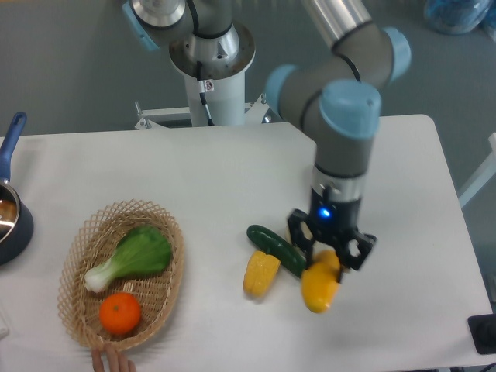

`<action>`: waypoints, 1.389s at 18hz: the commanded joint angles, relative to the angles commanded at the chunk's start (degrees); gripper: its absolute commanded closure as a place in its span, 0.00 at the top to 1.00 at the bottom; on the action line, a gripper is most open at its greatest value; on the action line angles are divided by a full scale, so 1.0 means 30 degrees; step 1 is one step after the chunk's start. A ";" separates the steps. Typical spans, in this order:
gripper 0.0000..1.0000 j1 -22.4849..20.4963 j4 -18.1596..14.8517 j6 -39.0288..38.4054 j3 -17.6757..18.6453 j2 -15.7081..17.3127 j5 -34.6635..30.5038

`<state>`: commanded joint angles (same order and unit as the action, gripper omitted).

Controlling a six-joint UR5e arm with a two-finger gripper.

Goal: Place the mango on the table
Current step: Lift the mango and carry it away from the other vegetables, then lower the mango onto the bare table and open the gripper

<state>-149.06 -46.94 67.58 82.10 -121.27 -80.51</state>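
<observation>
Right of centre on the table point(194, 178), the gripper point(329, 260) points down with its fingers closed around the mango point(319, 285), whose yellow body hangs below the jaws; whether it touches the tabletop cannot be told. Just to its left lie a cucumber point(275, 249) and a yellow bell pepper. Farther left, a wicker basket point(77, 298) holds a bok choy point(136, 257) and an orange point(119, 313).

A smooth, glossy mango point(319, 287) is seen; the table point(194, 178) looks matt white, the basket point(74, 306) roughly woven wicker.
</observation>
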 joint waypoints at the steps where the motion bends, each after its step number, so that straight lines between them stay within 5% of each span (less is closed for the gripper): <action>1: 0.52 -0.0031 0.0233 -0.0085 -0.0409 -0.0469 0.0000; 9: 0.52 -0.0383 0.1200 0.1228 -0.2142 -0.3080 -0.0059; 25: 0.52 -0.0090 0.1290 0.1789 -0.1117 -0.3081 0.0000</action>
<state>-149.33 -43.07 72.95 78.75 -130.52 -80.51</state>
